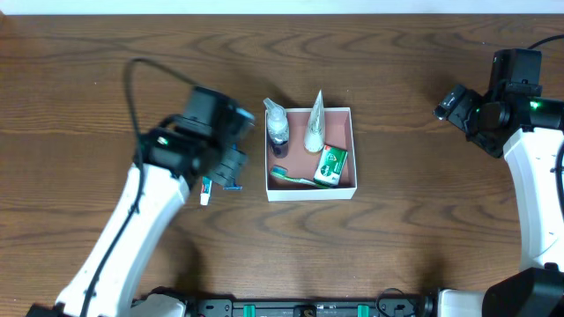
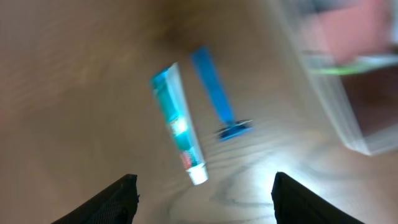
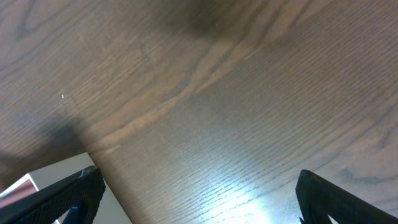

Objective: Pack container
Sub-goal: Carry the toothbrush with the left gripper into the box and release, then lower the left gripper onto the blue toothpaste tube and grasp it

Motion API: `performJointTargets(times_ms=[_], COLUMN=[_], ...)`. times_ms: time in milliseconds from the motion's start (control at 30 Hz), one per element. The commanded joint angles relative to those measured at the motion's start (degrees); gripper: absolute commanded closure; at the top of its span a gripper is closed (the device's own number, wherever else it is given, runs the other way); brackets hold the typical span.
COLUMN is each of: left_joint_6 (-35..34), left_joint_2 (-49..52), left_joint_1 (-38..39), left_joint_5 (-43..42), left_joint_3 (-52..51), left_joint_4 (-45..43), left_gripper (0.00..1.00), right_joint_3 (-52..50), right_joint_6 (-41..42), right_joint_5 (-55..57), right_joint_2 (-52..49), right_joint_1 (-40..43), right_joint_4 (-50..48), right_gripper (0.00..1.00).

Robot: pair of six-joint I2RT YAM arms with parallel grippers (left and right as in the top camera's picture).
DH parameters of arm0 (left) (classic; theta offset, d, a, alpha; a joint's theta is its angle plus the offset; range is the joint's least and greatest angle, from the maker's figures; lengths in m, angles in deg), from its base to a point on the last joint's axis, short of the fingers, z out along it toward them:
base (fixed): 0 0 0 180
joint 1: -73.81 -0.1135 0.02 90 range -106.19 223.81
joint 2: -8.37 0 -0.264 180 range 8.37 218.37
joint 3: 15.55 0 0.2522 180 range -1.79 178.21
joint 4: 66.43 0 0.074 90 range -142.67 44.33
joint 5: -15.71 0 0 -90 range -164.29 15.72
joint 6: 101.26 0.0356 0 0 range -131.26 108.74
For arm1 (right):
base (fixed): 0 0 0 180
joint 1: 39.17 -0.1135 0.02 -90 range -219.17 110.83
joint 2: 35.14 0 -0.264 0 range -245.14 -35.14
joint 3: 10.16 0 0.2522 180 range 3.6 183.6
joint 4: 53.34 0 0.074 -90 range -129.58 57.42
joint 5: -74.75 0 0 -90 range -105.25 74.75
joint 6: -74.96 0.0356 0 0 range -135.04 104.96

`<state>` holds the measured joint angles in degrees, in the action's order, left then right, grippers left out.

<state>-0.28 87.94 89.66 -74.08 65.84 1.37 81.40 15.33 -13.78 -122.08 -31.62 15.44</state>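
— Left of the container (image 1: 310, 194), on the table (image 1: 414, 97), a toothpaste tube (image 2: 180, 134) and a blue razor (image 2: 219, 93) are seen lying side by side, close but apart. How is the pick best made?

— The left gripper (image 2: 204, 180) is held above them, jaws part open, nothing gripped. The tube is judged the easier pick, its cap end lying nearest the middle of the jaws. The jaws should be turned across its width, lowered to straddle its middle, and closed only once the razor is left outside the gap. A light grip is advised, since a soft tube is easily squashed.

— And the right gripper (image 3: 199, 177)?

— It is parked over bare wood to the right of the container, fingers wide apart, nothing held.

— What is already packed?

— Four things are counted from overhead: a small bottle (image 1: 278, 130) with dark contents at the far left, a white tapered tube (image 1: 315, 123) beside it, a small green box (image 1: 330, 165) at the near right, and a green toothbrush (image 1: 291, 176) laid along the near wall. Bare floor is seen in the far right corner, where the toothpaste could be set.
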Motion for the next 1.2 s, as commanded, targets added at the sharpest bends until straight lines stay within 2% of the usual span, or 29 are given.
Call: performJointTargets(times_ms=[0, 200, 500, 633, 867, 1100, 1167], left_joint_6=[-15.82, -15.63, -10.78, -10.8, -10.84, -10.84, -10.84], left_joint_2=[4.15, 14.14, 24.3, 26.51, 26.71, 24.7, 23.12], left_joint_1=[-6.21, -9.25, -8.94, -8.94, -8.94, -8.94, -8.94], left_joint_5=[1.7, -1.27, -1.68, -1.68, -1.75, -3.02, -3.02], left_joint_3=[-4.37, -7.82, -7.82, -7.82, -7.78, -7.72, -7.67], left_joint_4=[-2.38, -11.28, -15.58, -17.35, -17.03, -13.38, -12.52], left_gripper=[0.3, 0.26, 0.27, 0.36, 0.6, 0.76, 0.78], right_joint_3=[0.28, 0.28, 0.28, 0.28, 0.28, 0.28, 0.28], right_joint_6=[-0.42, -0.42, -0.42, -0.42, -0.42, -0.42, -0.42], right_joint_5=[0.17, 0.17, 0.17, 0.17, 0.17, 0.17, 0.17], right_joint_2=[0.35, 0.35, 0.35, 0.35, 0.35, 0.35, 0.35], right_joint_1=[0.22, 0.22, 0.22, 0.22, 0.22, 0.22, 0.22], right_joint_4=[0.04, 0.04, 0.04, 0.04, 0.04, 0.04, 0.04], right_gripper=[0.01, 0.01, 0.01, 0.01, 0.01, 0.01, 0.01])
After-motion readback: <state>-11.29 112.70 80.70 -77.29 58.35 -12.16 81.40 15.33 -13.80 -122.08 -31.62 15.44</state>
